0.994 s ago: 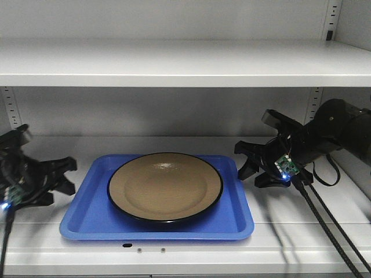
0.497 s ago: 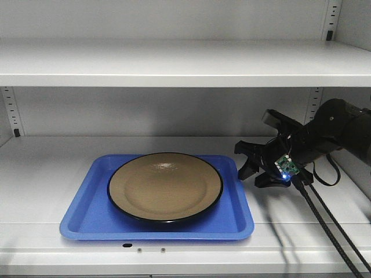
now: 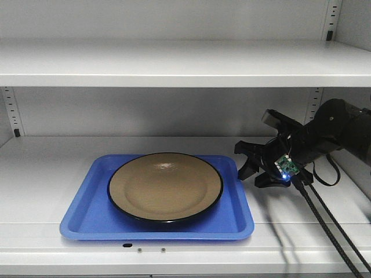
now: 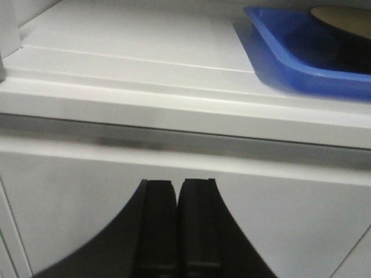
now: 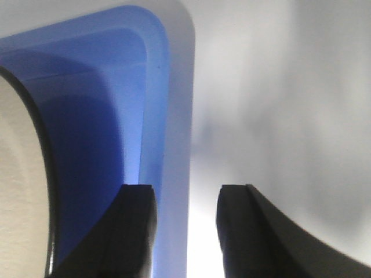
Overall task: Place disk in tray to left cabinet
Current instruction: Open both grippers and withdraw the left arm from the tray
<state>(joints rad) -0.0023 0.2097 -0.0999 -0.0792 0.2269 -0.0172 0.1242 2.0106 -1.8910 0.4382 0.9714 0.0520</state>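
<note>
The tan disk [image 3: 165, 186] with a black rim lies flat in the blue tray [image 3: 87, 217], which rests on the lower shelf of the left cabinet [image 3: 46, 168]. My right gripper [image 3: 242, 162] is open beside the tray's right rim. In the right wrist view this gripper [image 5: 185, 194] has one finger over the tray [image 5: 116, 104] and the other over the shelf, with nothing held. The disk's edge [image 5: 17, 174] shows at the left there. My left gripper [image 4: 177, 182] is shut and empty, below the shelf's front edge. The tray [image 4: 290, 63] and disk [image 4: 342, 14] lie up to its right.
An upper shelf [image 3: 174, 61] spans the cabinet above the tray. Slotted uprights [image 3: 8, 110] stand at the back corners. The right arm's black cables [image 3: 324, 226] run down over the shelf's front edge at the right.
The left gripper, beside the tray's left side one second ago, has withdrawn out of the front view. The right gripper, tray and disk have stayed put.
</note>
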